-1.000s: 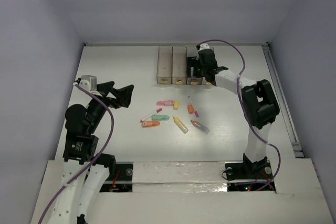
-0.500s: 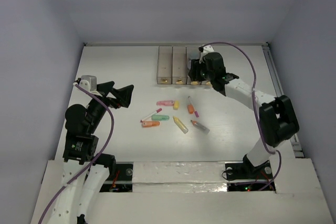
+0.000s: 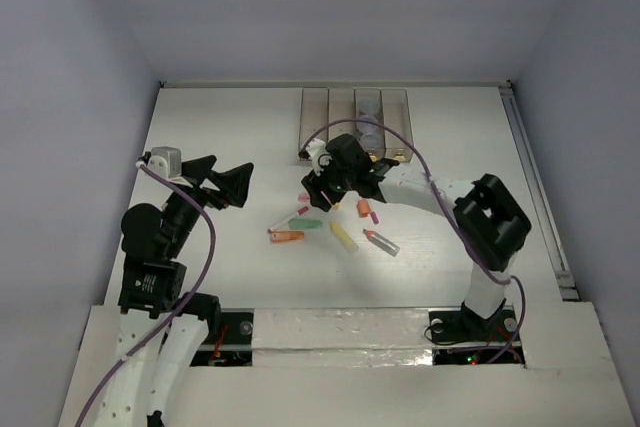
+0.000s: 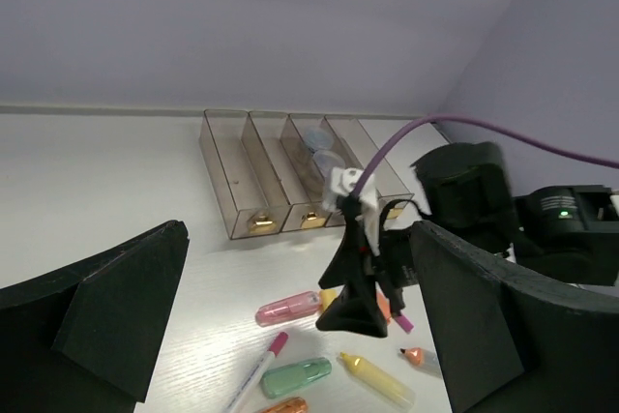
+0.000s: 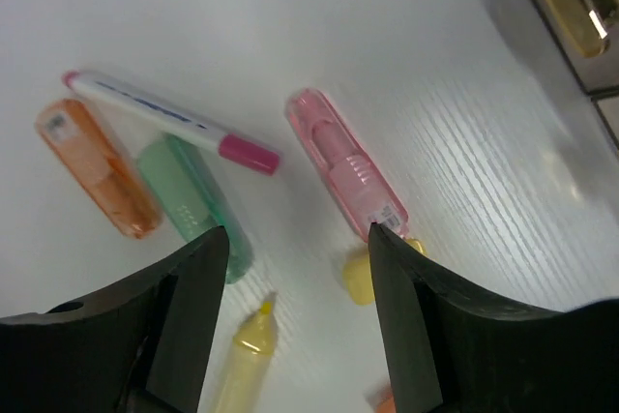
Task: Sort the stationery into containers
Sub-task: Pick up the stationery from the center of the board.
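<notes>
Translucent grey-tan containers [image 3: 315, 127] at upper centre show bluish rolls [image 3: 369, 105] in the third bin from the left. The markers [image 3: 305, 224] lie loose mid-frame on the worktop [image 3: 220, 117], so most sorting likely remains. The right tool [image 5: 295, 239] hovers over the pink marker [image 5: 344, 165], jaws apart and empty. The left tool [image 3: 225, 179] gapes idle.

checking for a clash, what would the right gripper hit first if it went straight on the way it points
The right gripper would probably meet bare table first, between the green marker and the small yellow piece; its open jaws straddle that gap, though depth is unclear.
</notes>
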Tool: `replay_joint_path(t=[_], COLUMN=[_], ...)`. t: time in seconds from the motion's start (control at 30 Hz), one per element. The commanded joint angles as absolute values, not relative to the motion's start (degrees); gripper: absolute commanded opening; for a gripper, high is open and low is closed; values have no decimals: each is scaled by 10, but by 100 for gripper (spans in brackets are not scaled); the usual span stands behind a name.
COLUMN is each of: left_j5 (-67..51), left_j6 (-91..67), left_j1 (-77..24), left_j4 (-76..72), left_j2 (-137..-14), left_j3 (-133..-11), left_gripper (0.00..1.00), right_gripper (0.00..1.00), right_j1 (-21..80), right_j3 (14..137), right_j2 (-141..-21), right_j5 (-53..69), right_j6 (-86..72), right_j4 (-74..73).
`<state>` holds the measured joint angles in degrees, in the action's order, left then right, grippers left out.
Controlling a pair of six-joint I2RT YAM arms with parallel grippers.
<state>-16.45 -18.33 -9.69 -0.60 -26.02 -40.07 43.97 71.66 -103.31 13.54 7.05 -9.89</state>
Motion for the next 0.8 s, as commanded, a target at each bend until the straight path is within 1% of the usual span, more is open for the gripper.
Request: replay_joint_path(t=[0.0,0.2,0.3,0.4,0.47,0.57,0.6,0.67,0.7,0.73,0.77], left_j5=[-167,-167,-167,-167,-167,-167,-167,-167,-168,-167,-167], left_j6=[-184,-183,-182,-181,-181,-181,-181,-181,-182,-181,-182], left_j1=[-100,-100,-100,-100,-100,-100,-100,-100,-100,-100,-100], left_j4=[-30,-29,-28,-28,-28,-28,-28,-28,-28,-29,-28], left_j2=[-252,-251,-251,-251,-251,-252,-252,-252,-252,-252,-252], left_j3=[-398,-398,-398,-398,-399,-399,-398,-399,-398,-398,-398], left_gripper=[99,99,99,99,99,99,99,99,99,99,99], right_gripper=[66,70,71,70,67,59,55,51,47,45,37], right_j1=[445,445,450,450,450,450,450,450,450,450,450], right_j3=[775,821,832,845,856,860,862,864,866,871,874], right_j2=[-1073,-1126,-1143,-1160,-1176,-1188,-1190,-1194,-1199,-1201,-1203], right_j5=[97,44,52,61,59,55,55,56,56,56,57], right_j6=[121,148,156,162,165,167,168,170,170,170,171], right_j4=[-153,-182,-192,-203,-209,-208,-203,-196,-191,-191,-189])
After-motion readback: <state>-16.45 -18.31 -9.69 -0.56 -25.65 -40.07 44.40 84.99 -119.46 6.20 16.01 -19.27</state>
